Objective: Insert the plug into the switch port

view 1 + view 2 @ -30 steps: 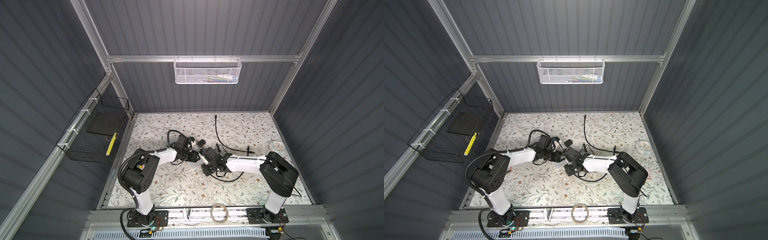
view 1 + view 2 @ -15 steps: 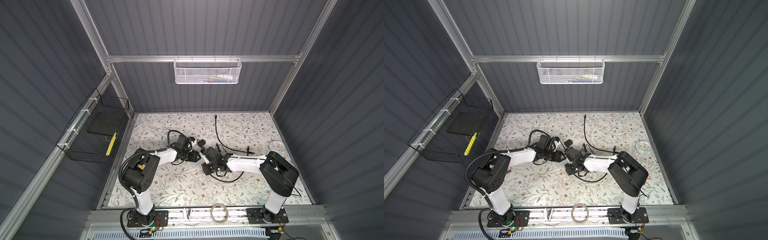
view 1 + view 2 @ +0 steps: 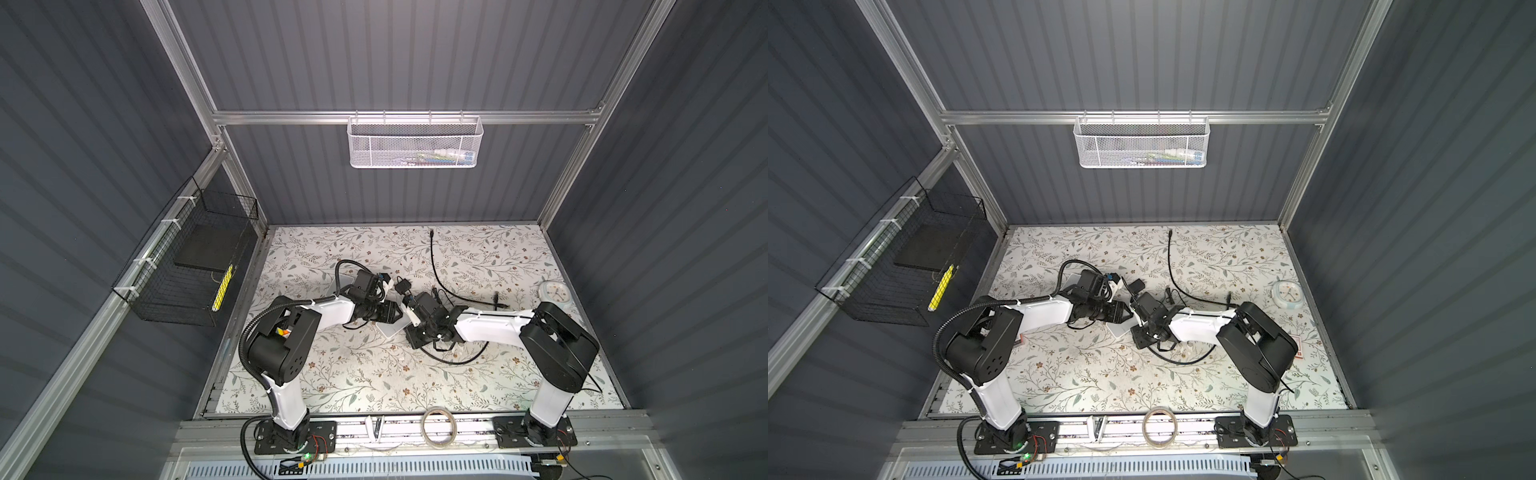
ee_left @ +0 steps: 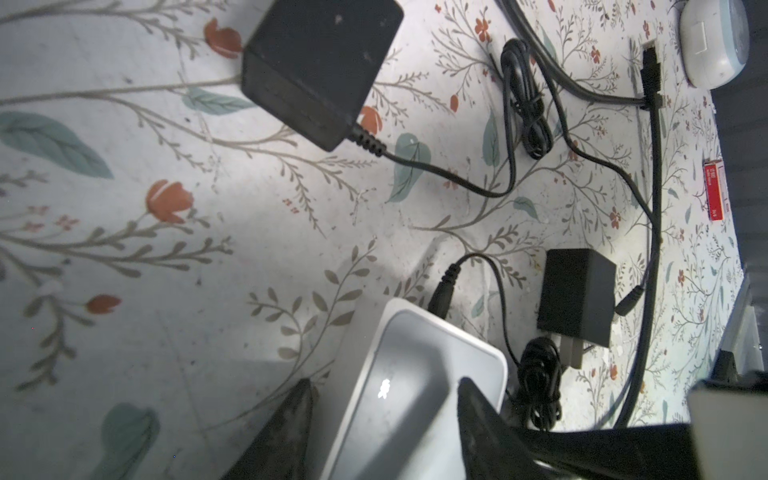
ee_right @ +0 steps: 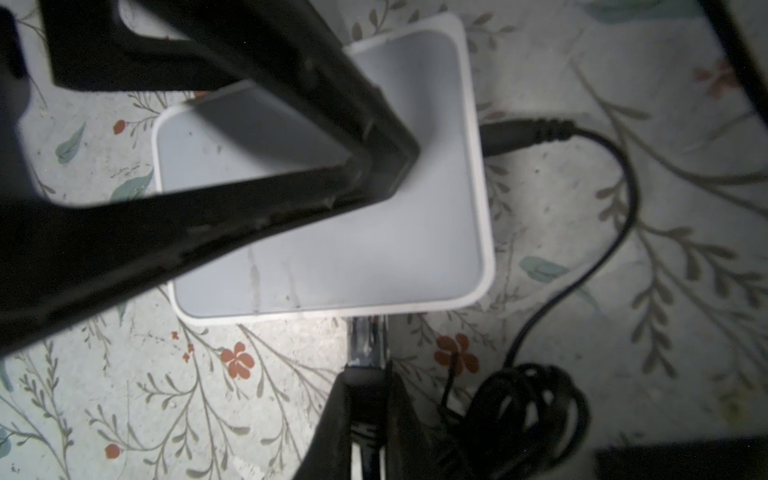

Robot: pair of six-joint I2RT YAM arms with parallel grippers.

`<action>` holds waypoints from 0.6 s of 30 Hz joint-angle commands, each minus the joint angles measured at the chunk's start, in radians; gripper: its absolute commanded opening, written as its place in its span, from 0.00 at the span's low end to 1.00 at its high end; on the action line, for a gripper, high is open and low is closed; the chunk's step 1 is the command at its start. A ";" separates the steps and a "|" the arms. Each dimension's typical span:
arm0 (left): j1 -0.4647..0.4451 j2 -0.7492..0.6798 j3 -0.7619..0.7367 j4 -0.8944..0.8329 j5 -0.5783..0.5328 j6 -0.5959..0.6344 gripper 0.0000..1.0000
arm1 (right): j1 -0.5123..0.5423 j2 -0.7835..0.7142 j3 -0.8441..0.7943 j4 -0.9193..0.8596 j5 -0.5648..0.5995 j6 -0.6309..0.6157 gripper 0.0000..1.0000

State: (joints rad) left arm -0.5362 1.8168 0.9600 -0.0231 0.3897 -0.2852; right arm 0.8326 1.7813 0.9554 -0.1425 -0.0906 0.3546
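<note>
The switch is a flat white box on the floral mat, partly seen in both top views. My left gripper is part open over it, with one finger on its top face and the other against its side wall. My right gripper is shut on the plug, a clear connector with a black boot. The plug's tip meets the switch's near edge. The port face is hidden, so I cannot tell how deep it sits. A black power plug sits in an adjacent side.
Black adapters, a coiled cord and a long black cable lie around the switch. A round white clock and red box sit at the right. A tape roll lies on the front rail.
My right gripper has edged slightly to the right with the plug. The left arm and the switch have stayed put.
</note>
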 commanded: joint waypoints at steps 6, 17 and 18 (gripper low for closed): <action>-0.028 0.071 -0.051 -0.075 0.038 -0.034 0.56 | -0.033 0.013 -0.006 0.040 0.008 -0.054 0.00; -0.034 0.097 -0.067 -0.053 0.072 -0.029 0.55 | -0.059 0.014 -0.007 0.064 0.009 -0.087 0.00; -0.035 0.098 -0.066 -0.055 0.074 -0.027 0.55 | -0.062 0.013 -0.008 0.066 0.008 -0.092 0.00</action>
State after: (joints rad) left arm -0.5407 1.8458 0.9516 0.0685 0.4129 -0.2932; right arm 0.7830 1.7813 0.9543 -0.1410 -0.1013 0.2852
